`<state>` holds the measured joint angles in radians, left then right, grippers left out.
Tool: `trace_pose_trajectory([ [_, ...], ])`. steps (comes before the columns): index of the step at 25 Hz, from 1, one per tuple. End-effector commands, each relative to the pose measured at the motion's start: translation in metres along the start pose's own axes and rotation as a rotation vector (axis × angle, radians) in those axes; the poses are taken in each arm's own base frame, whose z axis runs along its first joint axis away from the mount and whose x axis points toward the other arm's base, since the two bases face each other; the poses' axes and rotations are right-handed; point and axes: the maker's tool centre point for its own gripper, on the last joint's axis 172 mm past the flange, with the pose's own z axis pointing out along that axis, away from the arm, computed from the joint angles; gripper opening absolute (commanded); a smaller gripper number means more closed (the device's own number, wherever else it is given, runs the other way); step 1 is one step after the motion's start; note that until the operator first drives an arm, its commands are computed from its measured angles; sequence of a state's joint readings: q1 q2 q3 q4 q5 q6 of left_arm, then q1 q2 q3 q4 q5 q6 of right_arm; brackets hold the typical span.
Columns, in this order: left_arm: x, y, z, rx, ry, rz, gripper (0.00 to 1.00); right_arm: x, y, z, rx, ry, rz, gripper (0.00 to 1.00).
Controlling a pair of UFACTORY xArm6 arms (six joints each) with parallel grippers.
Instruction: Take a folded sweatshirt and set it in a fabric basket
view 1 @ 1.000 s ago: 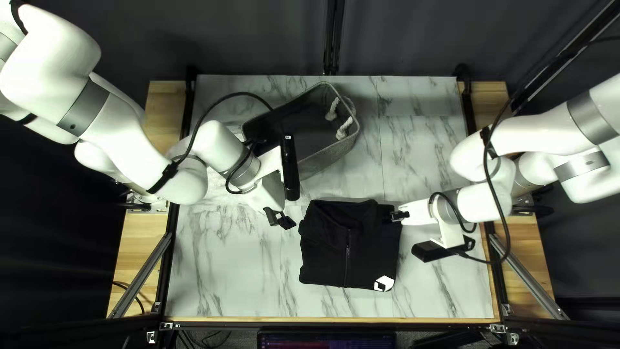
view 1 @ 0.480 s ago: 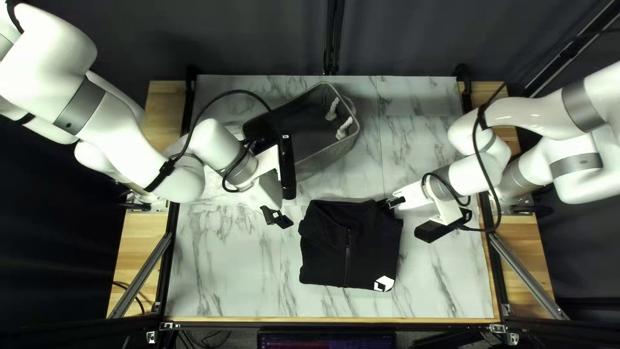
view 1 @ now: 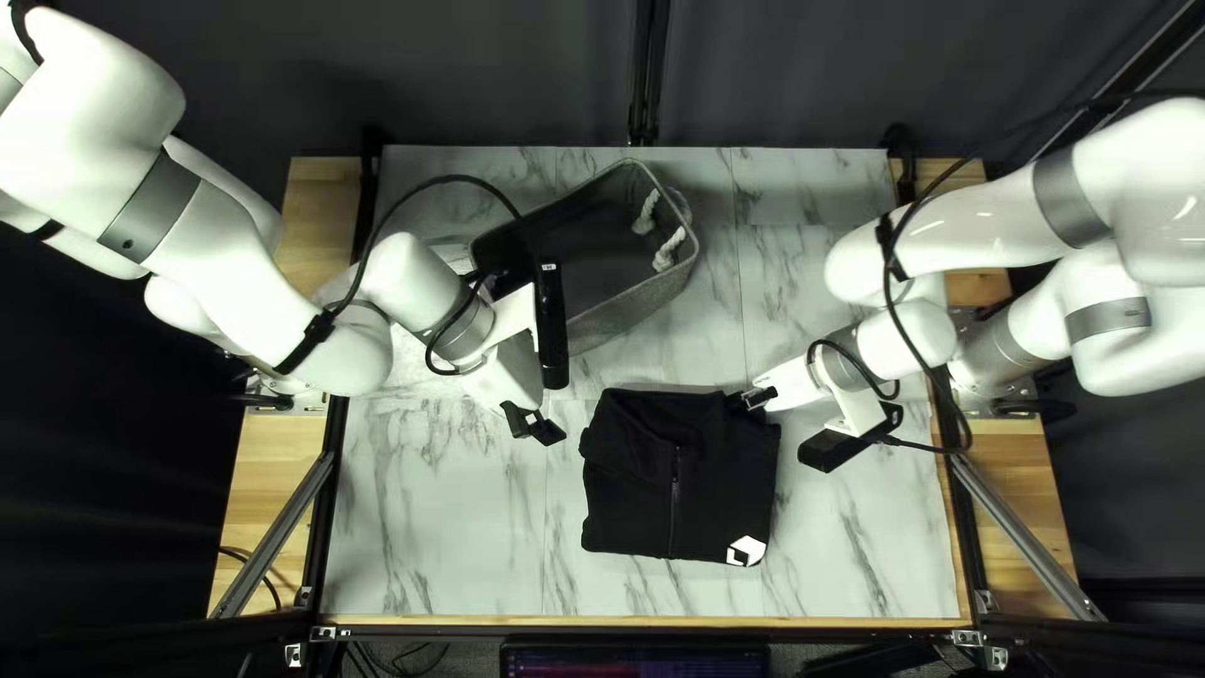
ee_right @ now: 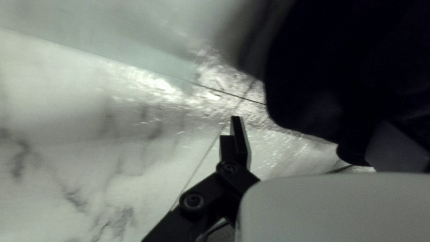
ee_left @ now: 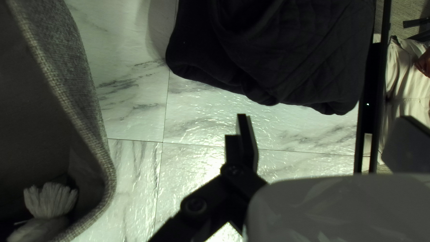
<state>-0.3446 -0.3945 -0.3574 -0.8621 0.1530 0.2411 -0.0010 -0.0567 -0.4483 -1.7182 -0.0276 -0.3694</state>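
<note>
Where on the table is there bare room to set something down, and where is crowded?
In the top left view, bare table: left of the sweatshirt, right of the basket, and the near right corner. Crowded: the sweatshirt's far right corner, by my right gripper, and its far left corner, by my left gripper.

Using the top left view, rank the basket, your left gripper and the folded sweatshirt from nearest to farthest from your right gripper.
From the right gripper:
1. Folded sweatshirt: its upper corner is at the fingertips.
2. Basket: toward the table's far edge.
3. Left gripper: beyond the sweatshirt's opposite side.
</note>
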Motion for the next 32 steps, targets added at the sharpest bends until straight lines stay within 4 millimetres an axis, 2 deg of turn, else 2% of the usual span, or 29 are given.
trace_pose_trajectory([
  [1, -0.002, 0.000, -0.002, 0.000, 0.001, 0.002, 1.00, 0.002, 0.005, 0.005, 0.005, 0.004, -0.001, 1.00],
  [6, -0.006, 0.000, -0.003, -0.002, 0.006, 0.003, 1.00, 0.002, 0.009, 0.006, 0.010, 0.012, -0.005, 1.00],
  [7, -0.006, 0.000, -0.003, -0.003, 0.007, 0.002, 1.00, 0.002, 0.009, 0.005, 0.010, 0.014, -0.006, 0.00],
  [17, -0.015, -0.001, -0.008, -0.003, 0.020, -0.001, 1.00, 0.021, 0.024, -0.001, 0.011, 0.032, -0.023, 0.00],
  [25, -0.012, -0.001, -0.008, 0.000, 0.024, 0.002, 1.00, 0.023, 0.045, -0.034, 0.029, -0.006, -0.047, 0.00],
  [32, -0.008, 0.002, -0.009, 0.003, 0.025, 0.010, 1.00, 0.021, 0.045, -0.041, 0.031, -0.032, -0.052, 0.00],
])
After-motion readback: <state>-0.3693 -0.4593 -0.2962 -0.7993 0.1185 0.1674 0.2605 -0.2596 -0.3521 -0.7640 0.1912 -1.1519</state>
